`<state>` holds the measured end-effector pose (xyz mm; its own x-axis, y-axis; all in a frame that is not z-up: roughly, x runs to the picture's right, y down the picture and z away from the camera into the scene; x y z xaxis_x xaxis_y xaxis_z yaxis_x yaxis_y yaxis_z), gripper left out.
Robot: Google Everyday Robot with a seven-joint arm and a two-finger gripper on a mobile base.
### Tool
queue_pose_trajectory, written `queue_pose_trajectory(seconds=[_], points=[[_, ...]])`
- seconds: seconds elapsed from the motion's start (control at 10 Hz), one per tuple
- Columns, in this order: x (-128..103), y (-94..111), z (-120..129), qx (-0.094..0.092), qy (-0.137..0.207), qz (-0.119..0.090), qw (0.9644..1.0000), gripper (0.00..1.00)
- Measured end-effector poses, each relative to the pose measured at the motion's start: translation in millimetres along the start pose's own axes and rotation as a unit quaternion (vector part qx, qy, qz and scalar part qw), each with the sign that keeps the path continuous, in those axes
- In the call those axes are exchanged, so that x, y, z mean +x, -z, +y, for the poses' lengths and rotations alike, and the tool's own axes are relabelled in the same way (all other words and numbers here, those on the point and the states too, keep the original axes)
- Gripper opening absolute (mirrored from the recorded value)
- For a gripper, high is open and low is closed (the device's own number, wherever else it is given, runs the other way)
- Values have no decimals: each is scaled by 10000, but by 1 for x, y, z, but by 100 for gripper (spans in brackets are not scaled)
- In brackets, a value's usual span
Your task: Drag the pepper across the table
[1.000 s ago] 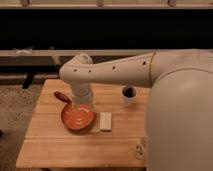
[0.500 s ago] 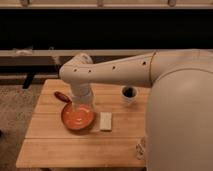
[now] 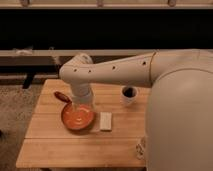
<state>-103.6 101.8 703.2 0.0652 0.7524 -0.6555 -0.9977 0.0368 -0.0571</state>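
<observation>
The pepper [image 3: 62, 96] is a small dark-red slim piece lying on the light wooden table [image 3: 55, 142], at the upper left rim of the round orange-red bowl [image 3: 78, 118]. My white arm reaches in from the right and bends down over the bowl. The gripper [image 3: 75, 106] hangs under the wrist just right of the pepper, above the bowl. I cannot tell whether it touches the pepper.
A small white block [image 3: 105, 121] lies right of the bowl. A white cup with dark contents [image 3: 129, 93] stands at the back right. A small pale object [image 3: 141, 148] sits near the front right edge. My body covers the table's right side.
</observation>
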Motion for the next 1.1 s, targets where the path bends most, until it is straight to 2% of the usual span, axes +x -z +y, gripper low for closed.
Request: queue_pose_trajectory(seconds=[1.0, 1.1], points=[[-1, 0, 1, 1, 11, -7, 10000, 65], [-5, 1, 2, -25, 186, -41, 9998, 65]])
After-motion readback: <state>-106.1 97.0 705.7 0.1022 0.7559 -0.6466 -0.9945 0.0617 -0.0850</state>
